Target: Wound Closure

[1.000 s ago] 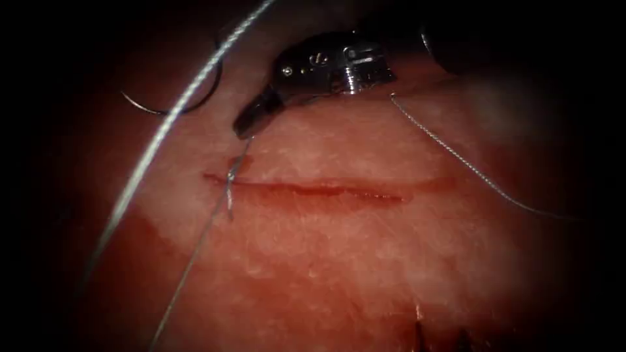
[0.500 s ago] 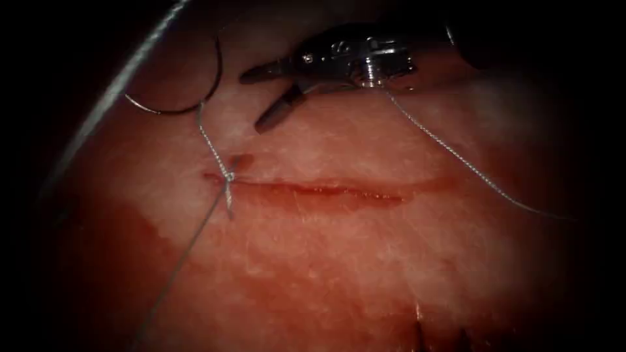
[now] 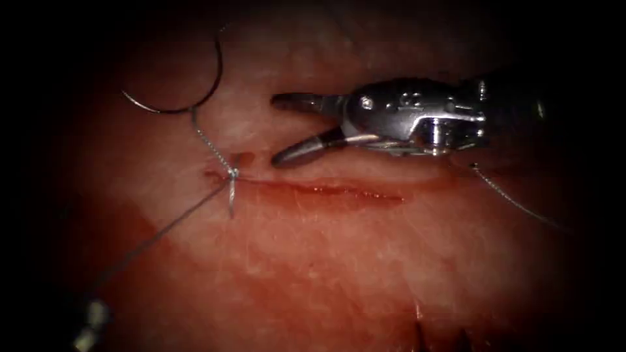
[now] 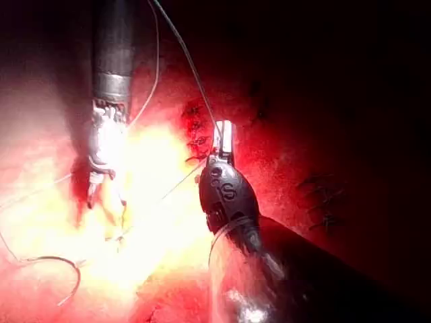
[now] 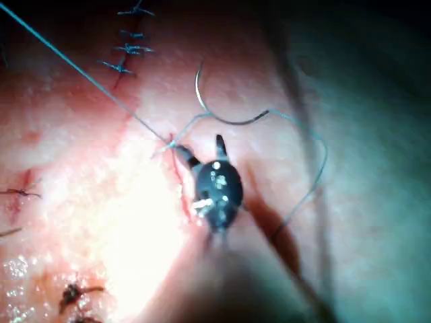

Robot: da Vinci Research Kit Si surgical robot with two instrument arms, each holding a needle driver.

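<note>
Now | right end effector (image 3: 277, 129) jaws apart, empty, just right of knot (image 3: 231, 173) | needle (image 3: 189, 88) free on tissue (image 3: 339, 261), far-left | left end effector (image 4: 224, 136) clamped on thread (image 3: 163, 225)

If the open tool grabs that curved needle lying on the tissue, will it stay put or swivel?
The needle is thin and smooth, so it would probably swivel in the right tool, whose jaws are open. It looks stiff. The attached thread runs to the knot, likely tugging it.

Pink-red tissue (image 3: 339, 261), darker red cut (image 3: 326, 190), silvery grey thread (image 3: 163, 228)
</note>
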